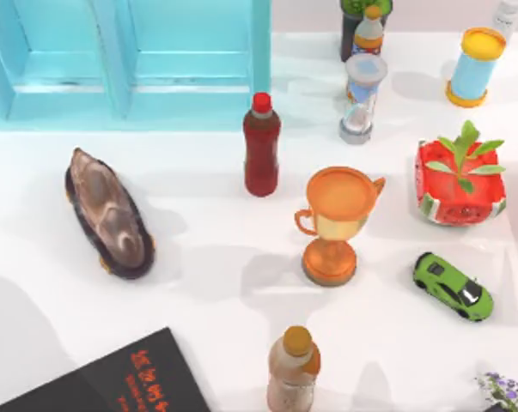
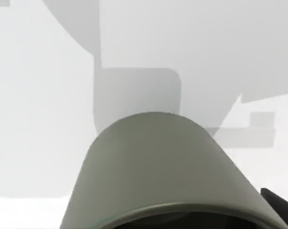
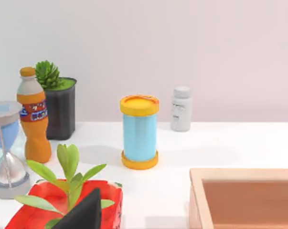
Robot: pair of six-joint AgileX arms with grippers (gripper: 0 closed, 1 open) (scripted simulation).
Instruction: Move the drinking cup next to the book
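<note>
- Grip: the plain olive-grey cylindrical drinking cup (image 2: 158,167) sits right up against the left wrist camera, rim towards the lens. A dark sliver of the left gripper (image 2: 279,204) touches its edge. I judge the gripper to be clamped on the cup's wall, which would explain why the cup rides so close.
- Height: the white table (image 2: 34,119) lies beyond the cup, with broad grey shadows across it. The cup looks lifted clear of the surface, in carrying position rather than set down.
- Goal: the large flat black-covered book with orange-red lettering (image 1: 112,382) lies at the top view's lower left edge, partly cut off. Bare table lies along its upper and right sides.
- Neighbours: a pale bottle with an orange cap (image 1: 293,369) stands near the book's right, so the free strip there is the narrower. A brown oblong stone-like piece on a dark base (image 1: 108,215) lies well above the book.
- Farther off: an orange two-handled trophy goblet (image 1: 334,223), a red bottle (image 1: 262,146) and a green toy car (image 1: 453,286) are well apart from the book and should not interfere.
- Other arm: the right gripper (image 3: 84,214) is idle near a red watermelon-patterned planter (image 3: 34,210); whether it is parted or closed I cannot tell.
</note>
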